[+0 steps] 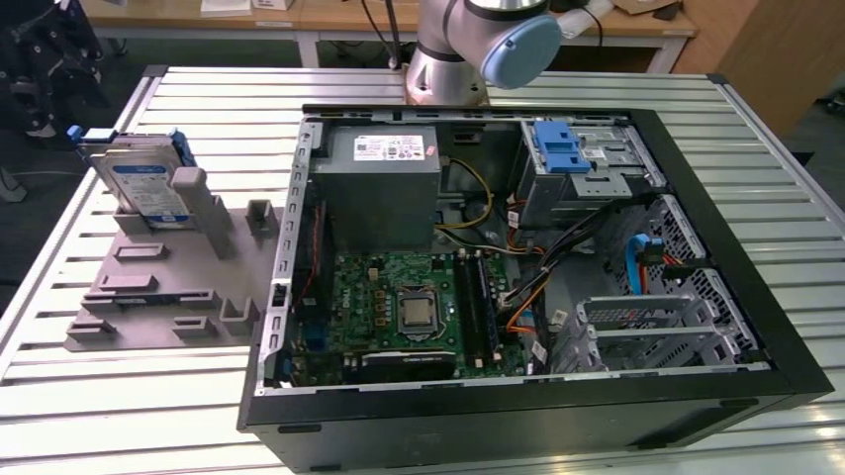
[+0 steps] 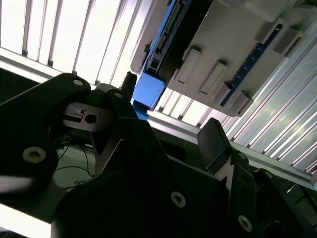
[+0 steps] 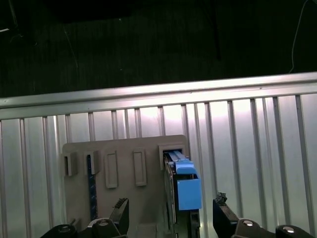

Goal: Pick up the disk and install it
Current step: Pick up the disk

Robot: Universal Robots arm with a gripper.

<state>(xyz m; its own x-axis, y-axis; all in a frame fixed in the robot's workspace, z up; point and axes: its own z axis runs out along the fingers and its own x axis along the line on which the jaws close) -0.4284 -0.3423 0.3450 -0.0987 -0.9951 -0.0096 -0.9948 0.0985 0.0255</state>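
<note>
On the grey holder [image 1: 158,287] at the exterior view's left, the disk [image 1: 142,183] stands upright, ungrasped. Your gripper [image 3: 171,207] is open, facing its blue tab [image 3: 188,191] without touching. You're on the pick-up approach, and it calls for centred fingers.

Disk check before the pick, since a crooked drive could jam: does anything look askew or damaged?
Nothing stands out. The disk stands on edge in its grey holder, its blue end tab intact, and the open gripper has a finger on either side of it.
</note>
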